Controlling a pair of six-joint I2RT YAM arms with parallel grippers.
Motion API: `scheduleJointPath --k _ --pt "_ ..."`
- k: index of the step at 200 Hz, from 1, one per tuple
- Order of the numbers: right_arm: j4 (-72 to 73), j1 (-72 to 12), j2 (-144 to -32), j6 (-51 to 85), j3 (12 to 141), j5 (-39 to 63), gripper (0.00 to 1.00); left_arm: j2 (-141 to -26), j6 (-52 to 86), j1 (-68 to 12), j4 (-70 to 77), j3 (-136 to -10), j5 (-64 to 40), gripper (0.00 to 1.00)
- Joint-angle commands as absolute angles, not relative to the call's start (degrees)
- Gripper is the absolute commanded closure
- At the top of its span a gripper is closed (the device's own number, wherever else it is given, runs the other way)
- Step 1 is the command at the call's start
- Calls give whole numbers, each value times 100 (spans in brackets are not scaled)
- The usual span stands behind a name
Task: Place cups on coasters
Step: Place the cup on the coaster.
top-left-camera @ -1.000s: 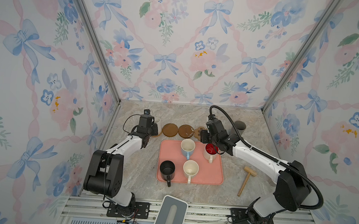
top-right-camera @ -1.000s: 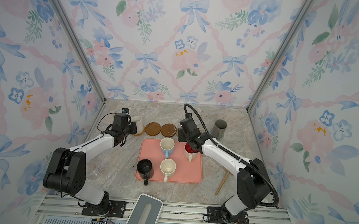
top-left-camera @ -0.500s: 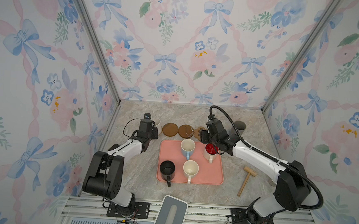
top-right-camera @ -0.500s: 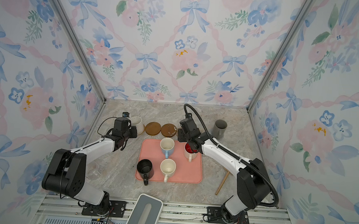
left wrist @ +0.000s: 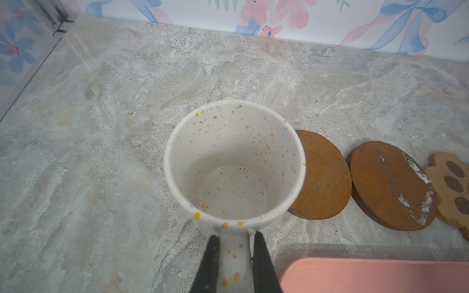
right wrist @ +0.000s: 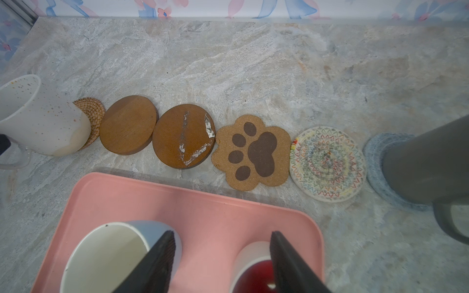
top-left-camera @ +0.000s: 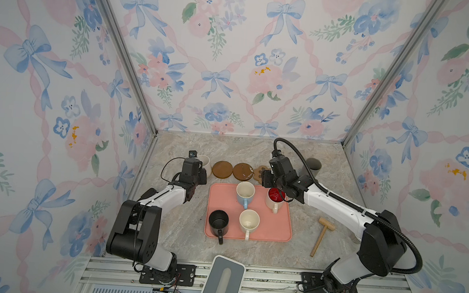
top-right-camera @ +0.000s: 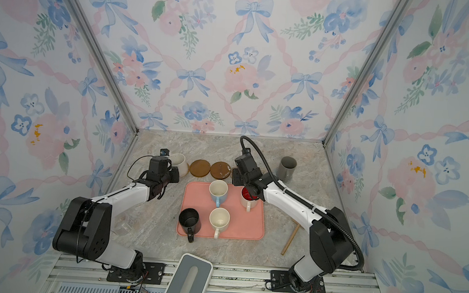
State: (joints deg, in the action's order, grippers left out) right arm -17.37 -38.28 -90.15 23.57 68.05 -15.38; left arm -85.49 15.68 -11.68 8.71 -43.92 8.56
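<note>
Eased down with left gripper (left wrist: 233,243) clamping handle of speckled mug (left wrist: 233,165), seemingly nearly seated on rattan coaster (right wrist: 92,119); right gripper (right wrist: 220,237) spread, unmoved, over red-lined mug (top-left-camera: 276,195).

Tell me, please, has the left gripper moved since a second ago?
Yes. The left gripper, shut on the white mug's handle, has slipped slightly toward the table's near edge, or downward, judged against the nearest brown coaster in both top views.
</note>
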Motion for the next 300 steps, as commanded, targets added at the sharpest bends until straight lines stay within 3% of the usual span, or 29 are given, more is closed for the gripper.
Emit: scheduleJointPath --k 1,25,135,300 --pt "-1898 -3810 -9027 2312 6937 -1516 38 -8433 1679 -1258 765 -4272 786 100" --pt "-1902 -3808 -9026 2315 6927 -1519 37 -8473 1679 -1298 720 -4263 839 99" --pt "-1924 -3806 -9053 2299 6940 -1519 37 -8514 1767 -1352 669 -4043 971 75" --pt "-1943 -3762 -9018 2278 6917 -1511 37 -8906 1789 -1370 457 -4480 1013 63"
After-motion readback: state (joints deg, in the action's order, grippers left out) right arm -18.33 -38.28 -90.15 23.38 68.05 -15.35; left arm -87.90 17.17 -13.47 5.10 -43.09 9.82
